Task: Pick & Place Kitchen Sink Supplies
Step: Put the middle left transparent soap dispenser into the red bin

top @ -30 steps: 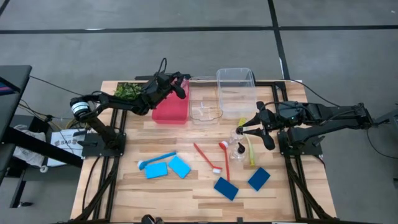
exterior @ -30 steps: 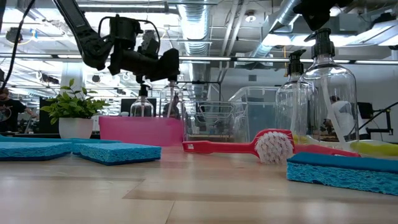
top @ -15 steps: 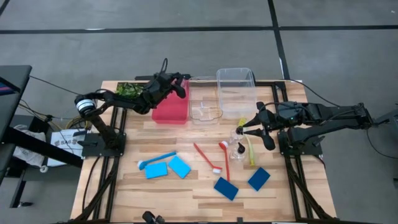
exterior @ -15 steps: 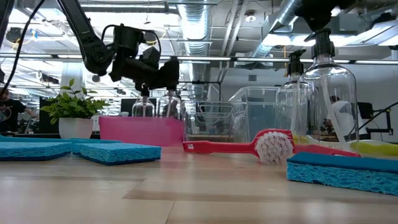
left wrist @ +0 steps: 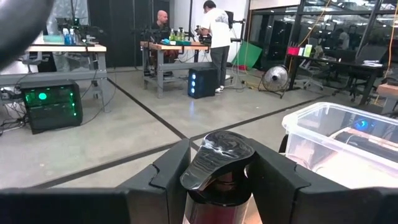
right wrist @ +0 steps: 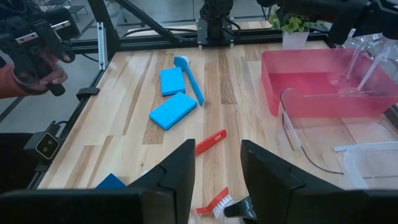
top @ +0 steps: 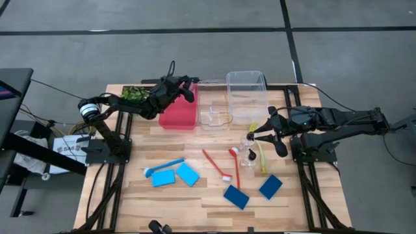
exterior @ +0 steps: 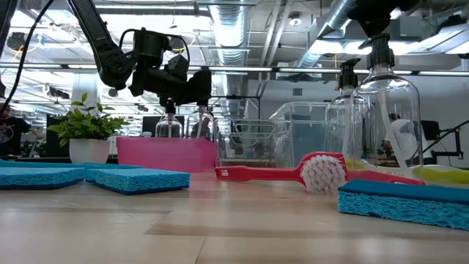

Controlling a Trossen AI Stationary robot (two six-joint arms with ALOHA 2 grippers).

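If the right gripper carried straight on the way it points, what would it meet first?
Likely the nearer red brush, close to its bristle head; how high the right gripper sits above it is unclear.

Dark jointed arms, black cables

**Bins, a plant and a busy room behind**

A wooden table (top: 130, 195) stands on a grey floor (top: 208, 45) crossed by dark lines. At its far edge sits a pink bin (top: 179, 116), touching a low clear bin (top: 214, 112) on its right, and right of that a taller clear bin (top: 247, 97). A leafy plant (exterior: 82, 126) in a white pot (exterior: 88, 151) stands at the far left corner, just beside the pink bin. Beyond the table lies an open workshop: two people (left wrist: 214, 31) stand at a distant bench (left wrist: 168, 45), a fan (left wrist: 273, 79) sits on the floor, and pipes and ducts (exterior: 242, 29) run under the ceiling.
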